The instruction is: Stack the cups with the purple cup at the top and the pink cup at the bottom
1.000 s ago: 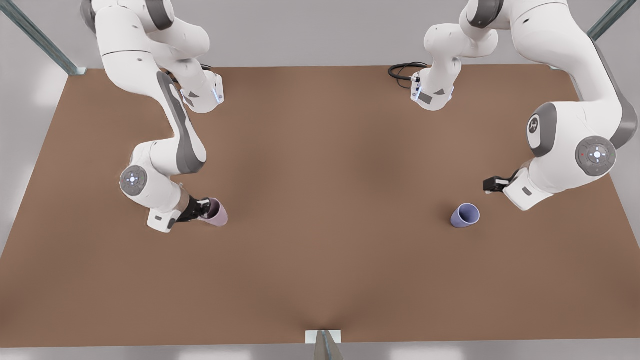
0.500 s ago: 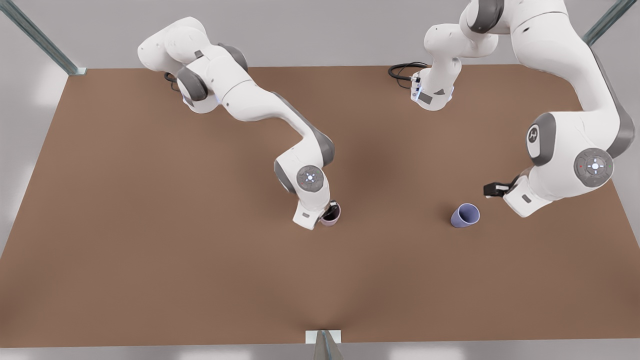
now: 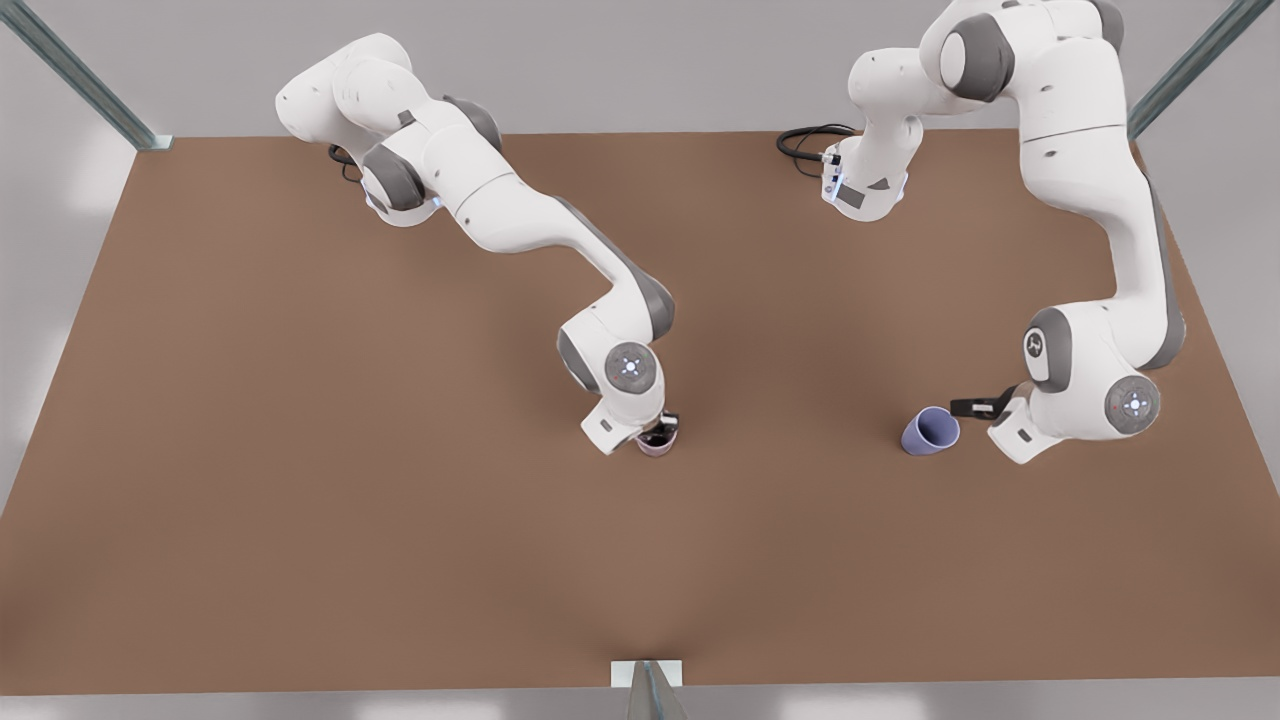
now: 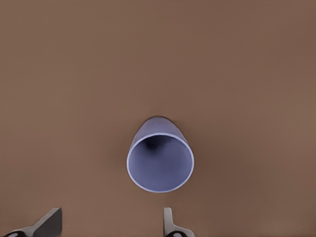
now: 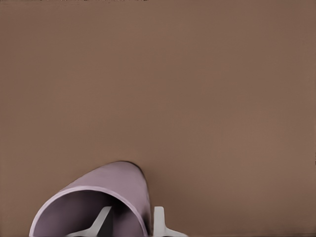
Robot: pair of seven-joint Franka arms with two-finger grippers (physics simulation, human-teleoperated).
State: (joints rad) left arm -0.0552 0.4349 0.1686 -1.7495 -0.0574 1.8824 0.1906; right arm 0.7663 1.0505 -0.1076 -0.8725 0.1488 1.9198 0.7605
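The pink cup is near the table's middle in the front view, mostly hidden under my right gripper. In the right wrist view the right gripper is open around the pink cup's wall, one finger inside the rim and one outside. The purple cup stands on the table at the front view's right, mouth up. My left gripper hovers just beside it, open. In the left wrist view the purple cup sits just ahead of the spread fingers of the left gripper, untouched.
A brown table spreads wide around both cups. A black cable coils at the far edge by an arm base. A small metal post stands at the near edge.
My right gripper carried the pink cup from the front view's left to the table's middle and lowered slightly. My left arm swung down and closer to the purple cup, which stayed put.
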